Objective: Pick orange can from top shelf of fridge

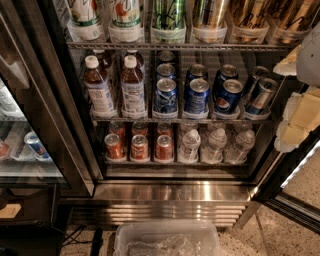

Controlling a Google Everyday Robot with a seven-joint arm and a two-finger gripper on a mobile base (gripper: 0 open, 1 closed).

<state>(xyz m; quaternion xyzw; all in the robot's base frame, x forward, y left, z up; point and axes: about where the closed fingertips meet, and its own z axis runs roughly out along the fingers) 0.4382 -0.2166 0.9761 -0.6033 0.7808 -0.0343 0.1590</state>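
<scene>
The fridge (pixel 170 192) stands open in front of me, black-framed with a steel grille base. The top shelf (pixel 175 46) runs along the top of the view, with clear trays holding tall cans cut off by the frame. The orange can (pixel 210 14), golden and shiny, stands right of a green-patterned can (pixel 169 15). More golden-brown cans (pixel 247 15) stand further right. My gripper (pixel 300 117), white and cream parts, is at the right edge, below and to the right of the orange can and apart from it.
The middle rack holds brown bottles (pixel 100 85) and short blue cans (pixel 196 95). The bottom rack holds red cans (pixel 139 146) and water bottles (pixel 217 145). A clear plastic bin (pixel 167 240) sits on the floor. A second cooler (pixel 25 145) stands at the left.
</scene>
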